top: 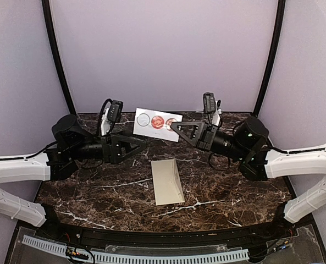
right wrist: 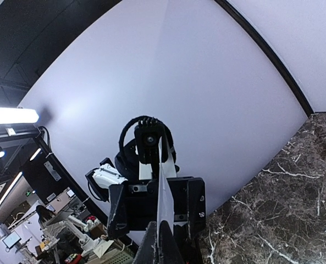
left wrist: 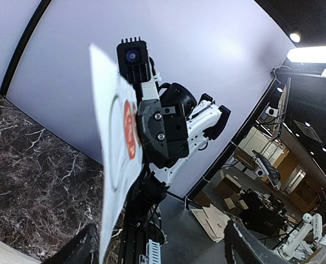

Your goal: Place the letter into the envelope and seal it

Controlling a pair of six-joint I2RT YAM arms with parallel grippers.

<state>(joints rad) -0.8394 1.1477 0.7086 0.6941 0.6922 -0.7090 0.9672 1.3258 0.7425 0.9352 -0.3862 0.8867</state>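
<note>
Right fingers (top: 176, 126) pinching white sticker sheet (top: 157, 123); left fingers (top: 141, 141) spread around its other end. Cream envelope (top: 168, 182) on table (top: 97, 192) below both.

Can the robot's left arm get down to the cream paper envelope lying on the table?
Probably yes. The left gripper is open, and the cream paper envelope lies uncovered in the middle of the dark marble table. The white sticker sheet is up in the air, pinched by the right gripper.

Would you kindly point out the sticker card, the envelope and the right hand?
sticker card (top: 158, 124): top view, middle of the sheet.
envelope (top: 168, 184): top view, its flat face.
right hand (top: 175, 125): top view, fingertips on the card's edge.
</note>
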